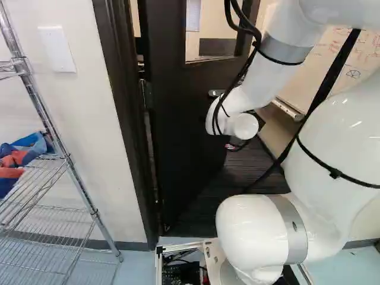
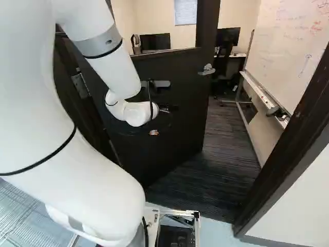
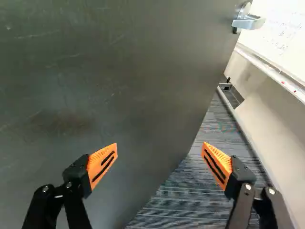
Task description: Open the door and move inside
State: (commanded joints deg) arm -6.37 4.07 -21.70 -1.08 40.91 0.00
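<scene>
The dark door point(image 2: 177, 113) stands partly open, swung inward into the room, with a window in its upper half. Its silver lever handle point(image 2: 206, 70) is near the free edge; in the wrist view the handle point(image 3: 248, 22) lies well ahead of the gripper and off to one side. My gripper point(image 2: 165, 109) is close to the door face, mostly hidden by the wrist in the right base view. Seen from the wrist, the gripper point(image 3: 159, 155) has its orange-padded fingers spread wide, nothing between them, the door face and its free edge beyond.
A dark door frame point(image 2: 288, 149) bounds the opening on the right; a whiteboard point(image 2: 288, 46) with a tray runs along the room's wall. Striped carpet point(image 2: 216, 154) lies through the doorway. Desks with monitors point(image 2: 156, 41) stand farther in. A wire shelf point(image 1: 44, 202) is at the left.
</scene>
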